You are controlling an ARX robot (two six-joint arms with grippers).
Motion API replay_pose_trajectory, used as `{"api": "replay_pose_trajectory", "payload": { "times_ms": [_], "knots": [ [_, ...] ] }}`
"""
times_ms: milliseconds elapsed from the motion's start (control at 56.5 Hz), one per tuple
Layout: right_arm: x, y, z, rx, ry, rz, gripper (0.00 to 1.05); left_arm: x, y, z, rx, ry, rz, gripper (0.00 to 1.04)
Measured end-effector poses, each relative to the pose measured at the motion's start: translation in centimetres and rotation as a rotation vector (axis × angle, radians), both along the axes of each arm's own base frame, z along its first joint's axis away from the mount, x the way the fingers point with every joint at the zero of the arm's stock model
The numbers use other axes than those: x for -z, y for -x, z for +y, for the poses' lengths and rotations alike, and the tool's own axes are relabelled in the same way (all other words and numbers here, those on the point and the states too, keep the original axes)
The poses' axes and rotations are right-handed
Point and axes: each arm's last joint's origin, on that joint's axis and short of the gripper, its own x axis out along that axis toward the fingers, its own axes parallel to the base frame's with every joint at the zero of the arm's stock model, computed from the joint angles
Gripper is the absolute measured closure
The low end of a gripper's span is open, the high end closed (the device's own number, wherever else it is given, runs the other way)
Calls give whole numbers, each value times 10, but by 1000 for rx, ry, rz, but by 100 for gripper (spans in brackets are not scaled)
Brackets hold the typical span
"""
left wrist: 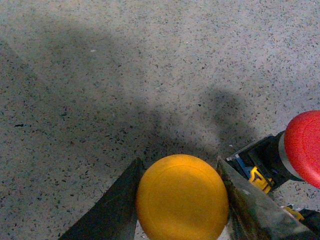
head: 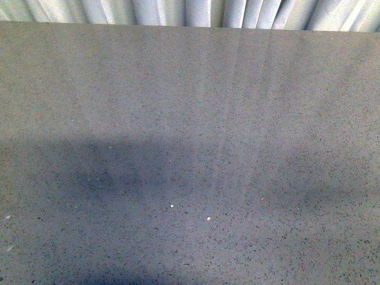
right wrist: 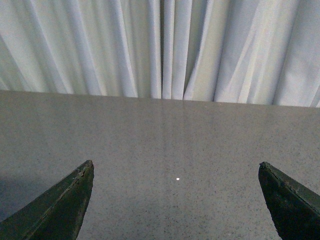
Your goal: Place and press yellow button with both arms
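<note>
Left gripper (left wrist: 178,161): jaws part-open, about the width of a dome cap. Both fingers (left wrist: 115,210) press against opposite sides of the yellow button (left wrist: 182,197), so it is clamped on the cap. Taking the way the fingertips point as 12 o'clock, the fingers sit at 9 and 3 of the cap.

Yellow button: only the round dome shows, face-on to the left wrist camera. Its long axis runs along the camera's line of sight, cap toward the lens. The body and base are hidden behind the cap, and the cap's near rim is cut off by the frame edge. Cannot tell whether the base rests on the table or hangs clear of it.

A red button (left wrist: 305,147) lies just outside the 3 o'clock finger, at about 2 o'clock from the yellow cap. It is tilted, with its cap away from the gripper and its black body toward it. The red dome is cut by the frame edge, and a small yellow tab shows on the body. Contact between it and the finger is unclear.

Right gripper (right wrist: 176,165): fingers spread wide with nothing between them, only the fingertips in frame. It sits above the table and faces the curtain.

Front view: grey speckled table (head: 190,119), curtain (head: 178,12) along the 12 o'clock edge, broad soft shadows from 9 toward 6 o'clock.
</note>
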Motion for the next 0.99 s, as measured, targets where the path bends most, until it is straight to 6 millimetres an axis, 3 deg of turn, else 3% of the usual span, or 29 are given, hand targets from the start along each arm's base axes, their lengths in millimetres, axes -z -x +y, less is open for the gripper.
{"api": "replay_pose_trajectory", "payload": {
  "times_ms": [89, 496, 620, 762, 832, 992],
  "knots": [
    [0, 0, 0, 0, 0, 0, 9, 0, 0, -1, 8, 0, 0, 70],
    [0, 0, 0, 0, 0, 0, 9, -7, 3, 2, -4, 4, -5, 70],
    [0, 0, 0, 0, 0, 0, 9, -26, 3, 10, -31, -23, -52, 70],
    [0, 0, 0, 0, 0, 0, 9, -62, -7, 10, -17, -79, -154, 70],
    [0, 0, 0, 0, 0, 0, 9, -81, -20, -1, 11, -104, -209, 70],
    [0, 0, 0, 0, 0, 0, 9, -89, -43, -41, 121, -81, -234, 70]
  ]
}}
